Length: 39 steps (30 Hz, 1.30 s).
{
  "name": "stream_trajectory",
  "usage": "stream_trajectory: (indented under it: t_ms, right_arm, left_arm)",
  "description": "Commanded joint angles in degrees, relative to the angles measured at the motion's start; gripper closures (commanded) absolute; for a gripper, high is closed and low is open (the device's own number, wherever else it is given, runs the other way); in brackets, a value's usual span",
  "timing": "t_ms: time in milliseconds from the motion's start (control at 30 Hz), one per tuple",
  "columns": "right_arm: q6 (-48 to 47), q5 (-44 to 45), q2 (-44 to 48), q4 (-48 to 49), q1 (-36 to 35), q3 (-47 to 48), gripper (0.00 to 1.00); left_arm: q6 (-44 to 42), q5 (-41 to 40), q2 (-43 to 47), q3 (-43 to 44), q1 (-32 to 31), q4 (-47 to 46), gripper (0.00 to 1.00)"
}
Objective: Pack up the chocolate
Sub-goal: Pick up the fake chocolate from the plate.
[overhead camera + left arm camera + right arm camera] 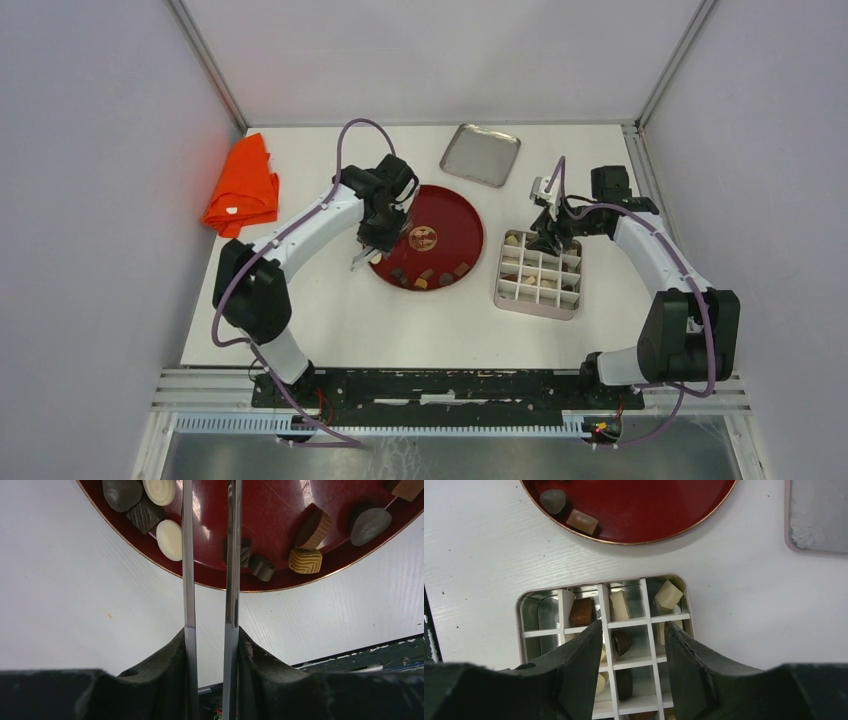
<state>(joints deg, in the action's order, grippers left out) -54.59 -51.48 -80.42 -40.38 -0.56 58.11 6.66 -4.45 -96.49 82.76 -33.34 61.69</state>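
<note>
An orange cloth (243,186) lies far left. The left gripper (380,252), its long steel blades narrowly apart with nothing seen between them, reaches across the rim of the red plate (280,510), where loose chocolate pieces (305,560) cluster near the edge. They look light and rigid but smooth-skinned, likely to slip or scuff. A gentle pinch low across opposite flat sides seems safest, and the domed ones look trickier. To the right, packed chocolates (583,611) sit in the divided box (541,633), above which the right gripper (633,626) hovers, jaws part open and empty.
</note>
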Motion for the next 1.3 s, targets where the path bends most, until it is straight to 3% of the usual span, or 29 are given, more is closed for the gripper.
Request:
stream_trajectory:
  t_ms: [0,600,1267]
  right_arm:
    - [-1.8,-1.8,0.2,0.1,0.2,0.8,0.45]
    - [-3.0,-1.6,-1.7,-1.1,2.2,0.9,0.45]
    - [-3.9,-1.3,-2.0,-1.9,2.1,1.2,0.46]
  left_arm:
    - [-4.1,-1.4,-1.0,3.6,0.6,2.7,0.60]
    - [-5.9,1.5,-2.7,4.1,2.5,1.9,0.52]
    - [-6.3,4.2,-4.9,2.7,3.9,1.1,0.53]
